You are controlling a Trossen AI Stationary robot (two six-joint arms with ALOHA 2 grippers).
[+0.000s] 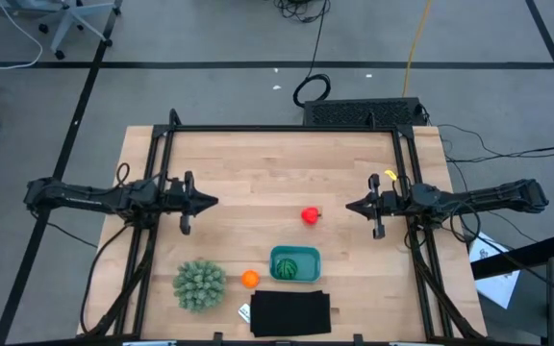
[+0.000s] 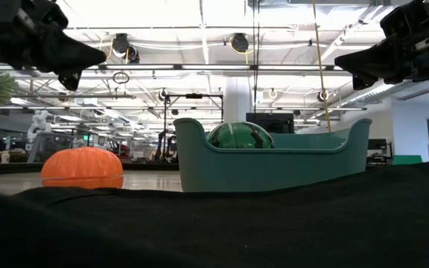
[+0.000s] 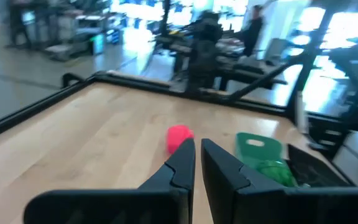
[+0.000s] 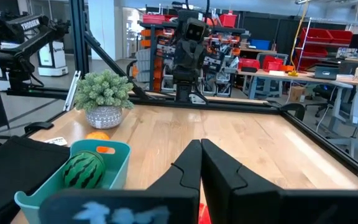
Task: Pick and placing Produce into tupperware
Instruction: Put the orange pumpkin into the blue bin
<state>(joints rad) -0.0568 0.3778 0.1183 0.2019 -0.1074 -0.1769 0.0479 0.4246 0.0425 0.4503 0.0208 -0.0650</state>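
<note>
The teal tupperware point(image 1: 295, 263) sits near the table's near edge with the dark green striped ball point(image 1: 290, 268) lying inside it; the low view shows the ball point(image 2: 240, 136) above the tupperware's wall point(image 2: 274, 167). The orange ball point(image 1: 249, 279) rests on the wood just left of the container. The red fruit point(image 1: 310, 215) lies on the table mid-way between the arms. My left gripper point(image 1: 212, 202) hovers shut at the table's left, my right gripper point(image 1: 350, 206) hovers shut at the right, close to the red fruit. Both touch nothing.
A spiky pale-green plant point(image 1: 199, 284) in a pot stands left of the orange ball. A black flat rectangle point(image 1: 290, 313) lies at the near edge, in front of the tupperware. Bare wood spreads across the table's far half point(image 1: 277, 163).
</note>
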